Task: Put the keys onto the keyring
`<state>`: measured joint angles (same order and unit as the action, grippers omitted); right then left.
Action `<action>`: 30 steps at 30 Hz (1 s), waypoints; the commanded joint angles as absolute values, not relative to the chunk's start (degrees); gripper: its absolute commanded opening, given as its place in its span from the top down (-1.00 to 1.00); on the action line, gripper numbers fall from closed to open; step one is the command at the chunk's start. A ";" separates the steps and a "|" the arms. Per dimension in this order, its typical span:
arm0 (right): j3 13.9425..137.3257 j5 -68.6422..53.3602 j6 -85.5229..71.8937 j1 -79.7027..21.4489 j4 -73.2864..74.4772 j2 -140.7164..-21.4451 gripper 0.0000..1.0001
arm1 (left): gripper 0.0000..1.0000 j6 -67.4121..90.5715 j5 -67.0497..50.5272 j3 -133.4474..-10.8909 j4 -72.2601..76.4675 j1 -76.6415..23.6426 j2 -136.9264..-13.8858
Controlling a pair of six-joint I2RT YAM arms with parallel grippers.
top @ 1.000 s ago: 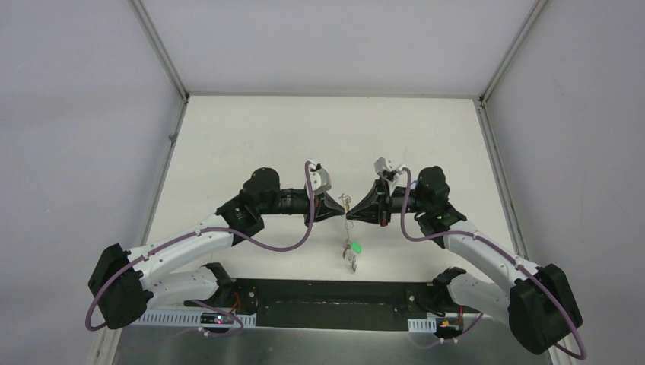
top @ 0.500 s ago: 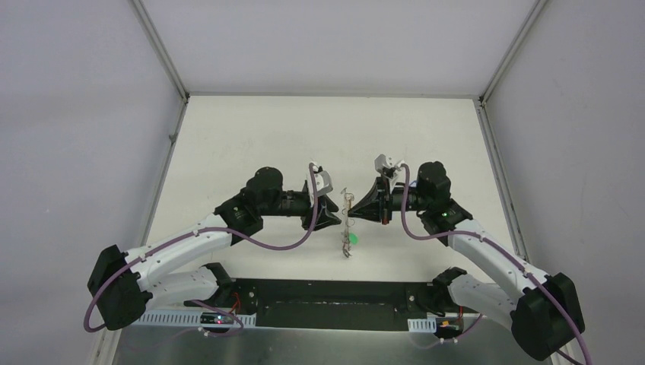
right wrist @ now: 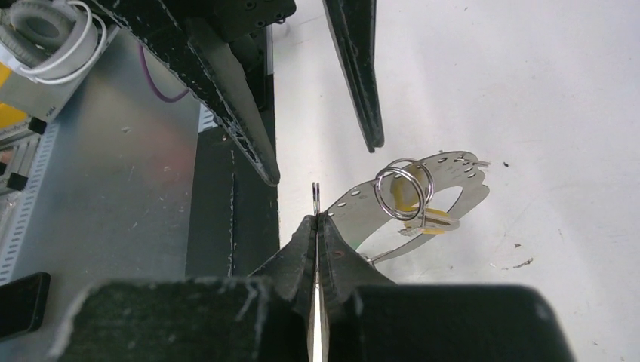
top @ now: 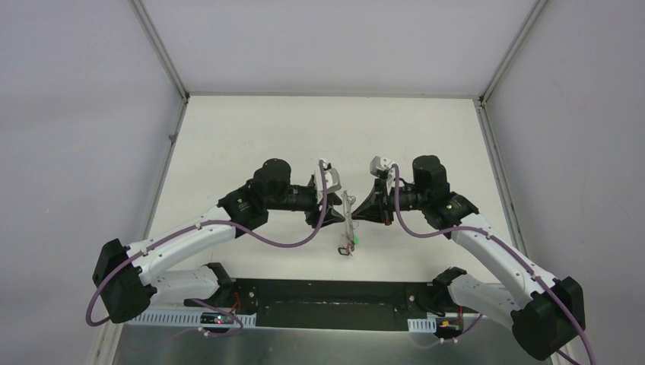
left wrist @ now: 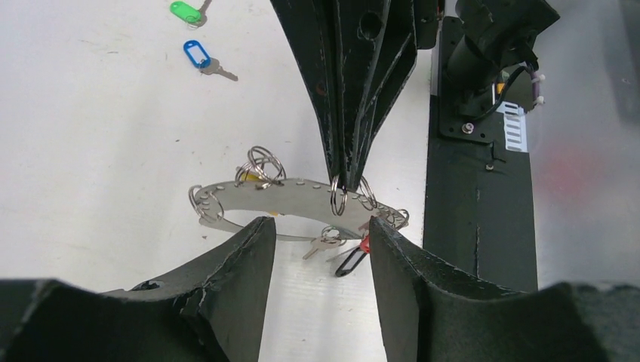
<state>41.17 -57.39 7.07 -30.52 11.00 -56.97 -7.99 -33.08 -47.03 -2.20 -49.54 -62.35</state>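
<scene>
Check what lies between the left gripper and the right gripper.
The keyring, pinched by the shut right gripper, spans the gap just beyond the open left gripper; the left wrist view shows it.

The right end effector pinches a small ring on the keyring.

The keyring hangs over the middle of the table, right between the two grippers. The right gripper has it from the right by a small ring, and the left gripper sits just left of it, not touching. A few keys dangle under it, and two loose keys lie on the table beyond the right gripper, away from the bases.
</scene>
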 commanded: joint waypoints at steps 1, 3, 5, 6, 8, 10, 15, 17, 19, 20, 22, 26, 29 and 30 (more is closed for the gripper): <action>44.63 -57.56 13.67 -31.35 12.45 -56.33 1.00 | 0.03 -9.88 -33.33 -50.86 -2.01 -51.13 -64.80; 44.65 -57.41 13.71 -31.48 12.57 -56.44 1.00 | 0.10 -10.16 -33.27 -51.29 -2.02 -51.50 -65.48; 44.73 -57.39 13.71 -31.48 12.67 -56.30 1.00 | 0.21 -10.50 -33.31 -51.41 -2.00 -51.70 -65.93; 44.74 -57.39 13.71 -31.51 12.60 -56.32 1.00 | 0.28 -10.56 -33.35 -51.42 -2.00 -51.76 -66.06; 44.66 -57.39 13.71 -31.55 12.57 -56.12 1.00 | 0.38 -10.99 -34.01 -51.42 -2.02 -51.91 -66.38; 44.65 -57.31 13.63 -31.55 12.57 -56.17 1.00 | 0.40 -11.29 -34.25 -51.41 -2.37 -52.12 -66.74; 44.78 -57.30 13.41 -31.55 12.45 -56.31 1.00 | 0.41 -11.69 -34.36 -51.76 -3.25 -52.74 -68.01; 44.74 -57.37 13.28 -31.64 12.39 -56.42 1.00 | 0.46 -11.73 -34.44 -52.02 -3.25 -53.22 -68.55; 44.74 -57.43 13.19 -31.64 12.41 -56.47 1.00 | 0.51 -11.75 -34.45 -52.39 -3.25 -53.67 -69.08; 44.69 -57.43 13.18 -31.64 12.40 -56.50 1.00 | 0.56 -11.77 -34.45 -52.51 -3.25 -53.88 -69.35; 44.57 -57.39 13.14 -31.64 12.44 -56.51 1.00 | 0.66 -11.71 -34.37 -52.92 -3.10 -54.14 -69.79; 44.41 -57.16 13.01 -31.64 12.39 -56.51 1.00 | 0.88 -11.03 -34.52 -53.27 -2.52 -54.59 -70.35; 44.32 -56.68 12.69 -31.64 12.39 -56.51 1.00 | 1.00 -10.48 -34.72 -53.24 -2.37 -54.66 -70.41; 44.38 -56.42 12.47 -31.65 12.39 -56.49 1.00 | 1.00 -10.18 -34.52 -53.22 -2.33 -54.61 -70.38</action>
<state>41.56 -56.10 12.19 -31.38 14.92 -56.99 -10.39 -33.36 -50.92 -4.82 -53.69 -70.30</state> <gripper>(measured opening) 0.006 0.015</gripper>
